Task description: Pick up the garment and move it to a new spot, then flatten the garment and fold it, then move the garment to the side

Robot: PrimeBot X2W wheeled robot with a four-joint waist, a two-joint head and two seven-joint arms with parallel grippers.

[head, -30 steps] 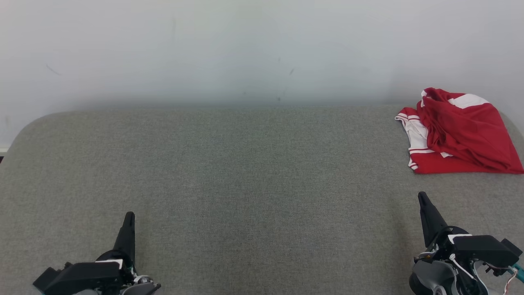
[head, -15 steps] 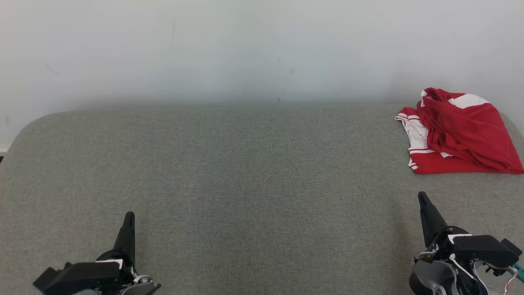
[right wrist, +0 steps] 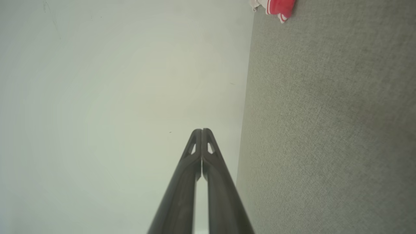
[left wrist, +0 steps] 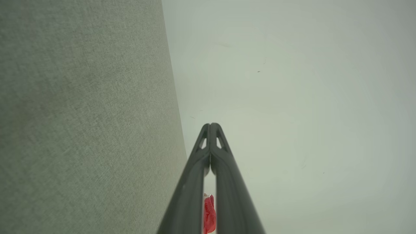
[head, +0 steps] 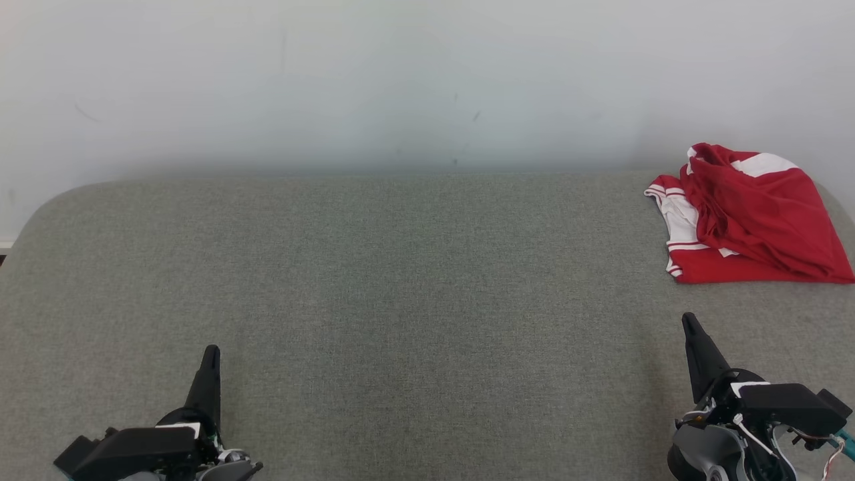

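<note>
Garment [head: 751, 217]: red with white panels and striped trim; laid in a loosely folded, rumpled heap at the far right of the grey fabric surface [head: 427, 300], close to the white wall [head: 401, 80].
Left gripper [head: 212, 351]: located at the lower left of the head view; fingers are pressed together tip to tip; nothing is held; well apart from the garment.
Right gripper [head: 688, 321]: located at the lower right of the head view; fingers are fully closed; nothing is held; the garment is found near, beyond the tips, and is not touched.
</note>
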